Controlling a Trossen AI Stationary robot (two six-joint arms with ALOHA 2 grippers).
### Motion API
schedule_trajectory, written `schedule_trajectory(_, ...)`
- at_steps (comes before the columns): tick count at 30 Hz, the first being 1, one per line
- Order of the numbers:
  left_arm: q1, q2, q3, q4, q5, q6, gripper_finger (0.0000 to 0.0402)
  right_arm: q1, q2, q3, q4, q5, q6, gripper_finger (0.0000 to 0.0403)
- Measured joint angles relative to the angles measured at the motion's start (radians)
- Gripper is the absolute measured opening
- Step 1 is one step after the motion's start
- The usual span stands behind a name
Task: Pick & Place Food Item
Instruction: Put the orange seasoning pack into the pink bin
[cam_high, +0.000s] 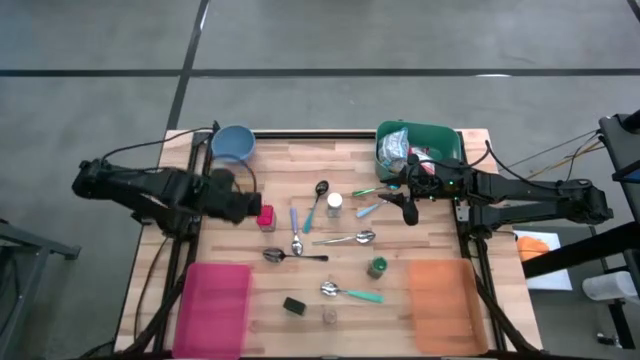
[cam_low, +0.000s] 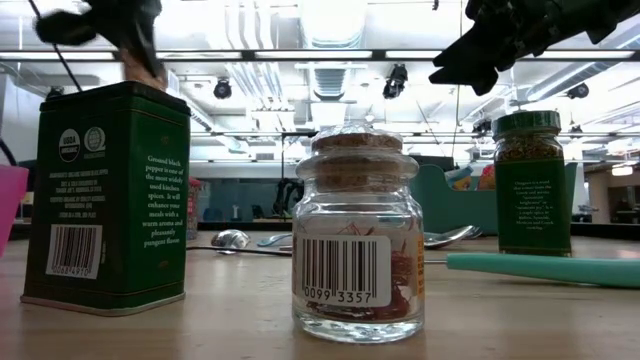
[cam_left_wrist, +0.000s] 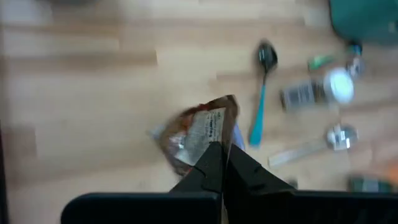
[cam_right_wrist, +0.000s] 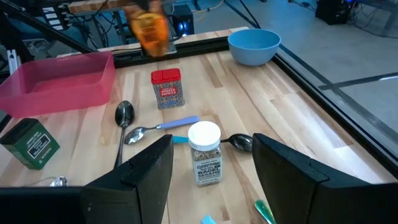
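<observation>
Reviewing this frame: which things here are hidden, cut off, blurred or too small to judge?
- Food packet in the shut left gripper: left wrist view is blurred, label unreadable; in the high view the arm covers it.
- Green bin contents: high view, too small and partly under the right gripper.
- Pink tray: cut by the high view's bottom edge.
- Cork-stoppered jar: blocks the table behind it in the low view.

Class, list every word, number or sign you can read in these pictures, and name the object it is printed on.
"USDA ORGANIC": round seal on the green tin.
"Ground black pepper": side of the same tin; the smaller lines below are too small to read reliably.
"0099 3357": under the barcode on the cork-stoppered glass jar.
Barcode digits on the tin: too small.
"SMOKED PAPRIKA": red tin.
"EVERYTHING", "BAGEL", "SESAME": white-capped jar.
Green-lidded spice jar, held packet: print blurred, unreadable.
</observation>
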Motion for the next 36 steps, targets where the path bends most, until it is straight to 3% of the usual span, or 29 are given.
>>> schedule_trajectory(7, -0.266, 0.094, 0.113, -0.120, 0.112, -0.243, 0.0000, 0.000, 0.000, 0.000, 0.000, 0.000, 0.000, 0.0214)
schedule_trajectory(12, -0.397, 0.190, 0.221, -0.190, 0.249, -0.379, 0.0000, 0.000, 0.000, 0.000, 0.000, 0.000, 0.000, 0.0214)
schedule_trajectory(17, -0.499, 0.286, 0.322, -0.244, 0.303, -0.524, 0.0000, 0.000, 0.000, 0.000, 0.000, 0.000, 0.000, 0.0214)
schedule_trajectory(27, -0.572, 0.381, 0.332, -0.255, 0.398, -0.676, 0.0000, 0.000, 0.000, 0.000, 0.000, 0.000, 0.000, 0.0214)
schedule_trajectory(36, -0.575, 0.429, 0.268, -0.237, 0.410, -0.683, 0.0000, 0.000, 0.000, 0.000, 0.000, 0.000, 0.000, 0.0214)
